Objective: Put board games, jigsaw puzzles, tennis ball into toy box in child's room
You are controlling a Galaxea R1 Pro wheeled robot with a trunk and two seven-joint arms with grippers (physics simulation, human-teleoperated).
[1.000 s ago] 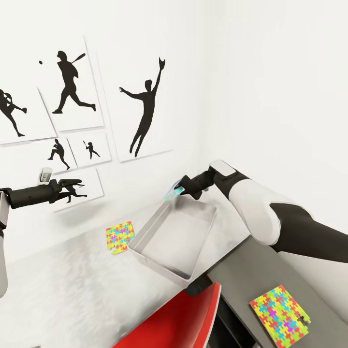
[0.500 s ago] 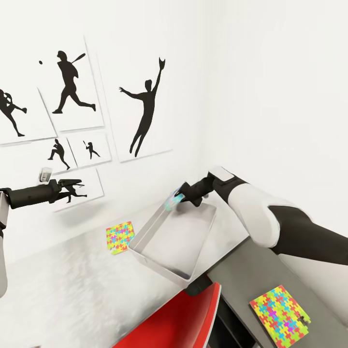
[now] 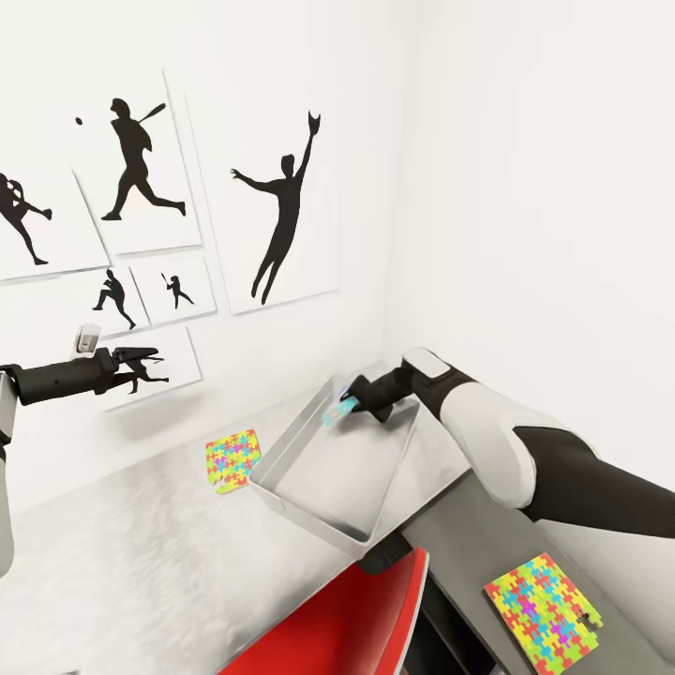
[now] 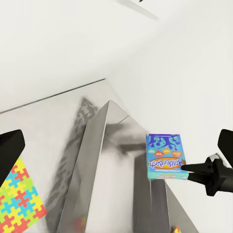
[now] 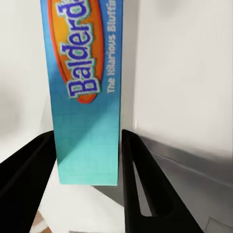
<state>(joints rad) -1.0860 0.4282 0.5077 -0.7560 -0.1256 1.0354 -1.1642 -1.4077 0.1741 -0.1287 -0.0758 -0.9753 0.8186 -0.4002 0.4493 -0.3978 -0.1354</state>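
My right gripper (image 3: 343, 406) is shut on a blue board game (image 3: 336, 409) with an orange band, gripped by one end. The game (image 4: 166, 156) hangs upright over the far end of the light grey toy box (image 3: 281, 448), down at about rim height. In the right wrist view both black fingers (image 5: 140, 179) press its broad faces (image 5: 87, 92). One jigsaw puzzle (image 3: 232, 459) lies on the pale table (image 3: 122, 553) left of the box. Another jigsaw puzzle (image 3: 547, 614) lies on the dark grey section. My left gripper (image 3: 145, 358) is open, raised near the wall.
A red chair (image 3: 347, 619) stands against the table's front edge below the toy box. Posters of ball players (image 3: 281, 216) cover the wall behind the table. The room's corner is just beyond the box's far end.
My right gripper has carried the board game down and slightly left, from above the toy box's far rim to about rim level. The left arm has stayed still.
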